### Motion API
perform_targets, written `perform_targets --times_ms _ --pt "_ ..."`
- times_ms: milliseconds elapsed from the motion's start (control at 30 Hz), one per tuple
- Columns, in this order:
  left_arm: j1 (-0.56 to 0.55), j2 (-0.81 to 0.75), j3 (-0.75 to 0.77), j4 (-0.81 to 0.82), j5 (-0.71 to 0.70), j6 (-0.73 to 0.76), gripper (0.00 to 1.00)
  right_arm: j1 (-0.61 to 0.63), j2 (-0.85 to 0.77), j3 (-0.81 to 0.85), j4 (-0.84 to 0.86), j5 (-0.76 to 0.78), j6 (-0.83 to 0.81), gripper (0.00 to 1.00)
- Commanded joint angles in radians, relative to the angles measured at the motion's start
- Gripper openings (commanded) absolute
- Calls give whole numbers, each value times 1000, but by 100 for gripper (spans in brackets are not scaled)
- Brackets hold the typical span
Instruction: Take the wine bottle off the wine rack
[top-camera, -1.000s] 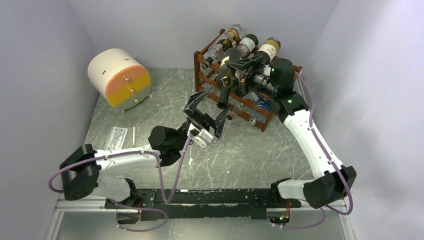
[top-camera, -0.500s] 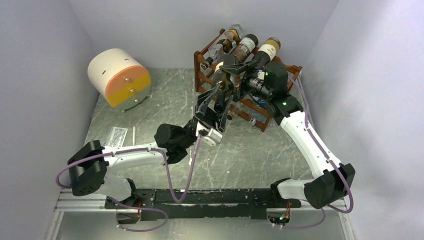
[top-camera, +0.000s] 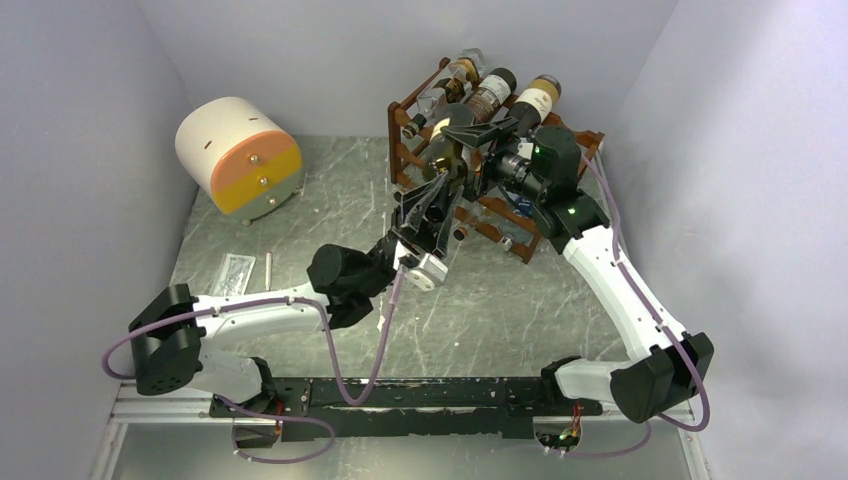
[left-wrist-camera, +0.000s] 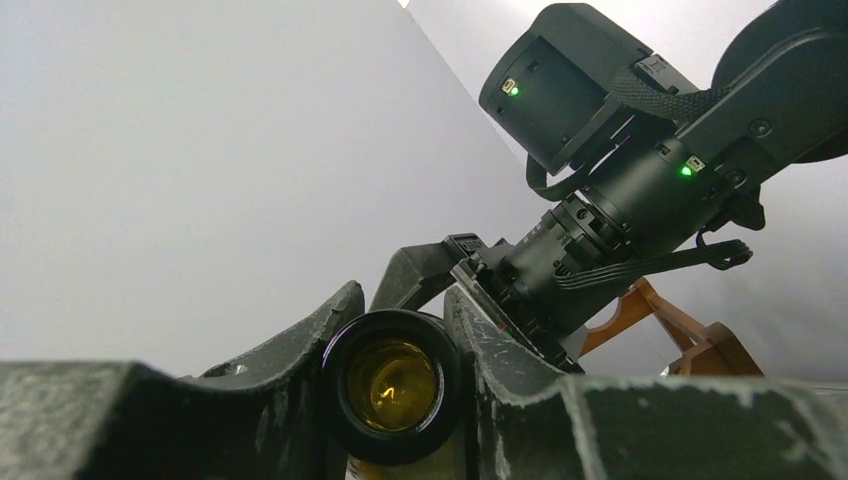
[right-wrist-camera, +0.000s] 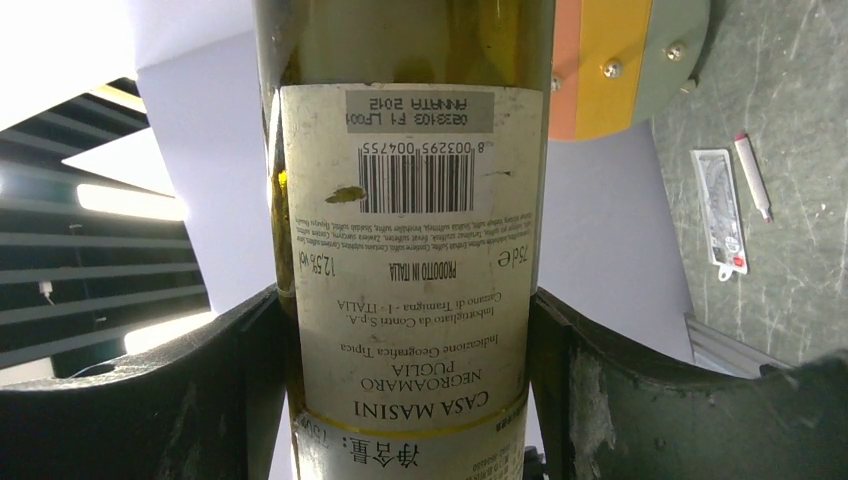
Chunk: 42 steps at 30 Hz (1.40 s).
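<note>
The wine bottle (top-camera: 447, 158), dark olive glass with a cream label, is held out in front of the reddish-brown wine rack (top-camera: 523, 240), neck pointing toward the arms. My right gripper (top-camera: 468, 128) is shut on its labelled body (right-wrist-camera: 405, 230), one finger (right-wrist-camera: 225, 380) pressing on each side. My left gripper (top-camera: 432, 196) is shut on the neck; in the left wrist view the round dark mouth (left-wrist-camera: 393, 385) sits clamped between both fingers (left-wrist-camera: 300, 350). The bottle's base shows beyond the right gripper.
Several other bottles (top-camera: 490, 90) lie in the rack's top tier. A round white, orange and yellow drum (top-camera: 238, 155) stands at the back left. A small clear packet (top-camera: 235, 272) and a thin stick (top-camera: 268, 268) lie on the grey tabletop. Lavender walls close in on both sides.
My left gripper rose from the tabletop side toward the rack and closed on the bottle's neck. The right gripper kept its grip on the bottle's body and barely moved.
</note>
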Motion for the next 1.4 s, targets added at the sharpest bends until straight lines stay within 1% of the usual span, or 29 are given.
perform_targets --times_ms 0,67,100,167,267,400,500,600,667,733,767,800,867,900,1033,1100,1200,1233,1367 --pt "1 -73 62 -16 -91 -45 7 7 -46 20 107 2 -46 72" --pt "2 -90 94 -33 -166 -88 7 7 -39 33 93 4 -58 92" --pt "2 -95 110 -30 -203 -108 7 8 -36 38 85 5 -63 98" --pt "2 -103 128 -7 -258 -122 7 7 -31 41 75 10 -60 100" --pt "2 -124 132 41 -298 -131 7 7 -30 38 54 14 -47 100" --pt "3 -155 170 8 -416 -148 7 6 -45 48 -13 62 -73 100" --pt "13 -182 234 -118 -524 -187 7 3 -52 67 -33 98 -159 100" --pt "40 -221 272 -296 -629 -271 7 1 -50 103 -51 109 -310 100" --pt "84 -263 288 -470 -668 -406 7 0 -49 128 -83 109 -443 100" --pt "140 -313 284 -636 -675 -538 7 -2 -48 160 -151 131 -556 100" --pt "179 -331 290 -730 -671 -607 7 -2 -50 174 -181 150 -603 100" --pt "228 -343 317 -883 -642 -695 7 -4 -59 181 -203 167 -653 100" --pt "331 -343 368 -1118 -567 -844 7 -6 -86 171 -209 183 -752 100" --pt "375 -339 375 -1188 -544 -891 7 -6 -101 163 -206 188 -806 100" --pt "511 -310 362 -1321 -432 -956 7 -8 -158 145 -203 170 -1024 100" --pt "585 -283 356 -1352 -363 -985 7 -8 -179 152 -245 185 -1115 100" --pt "705 -248 320 -1302 -255 -1012 7 -8 -199 156 -327 263 -1219 100" --pt "754 -236 311 -1268 -228 -1019 7 -8 -207 151 -346 290 -1240 100" --pt "866 -164 272 -1079 -151 -1046 7 -8 -238 113 -384 333 -1287 100"
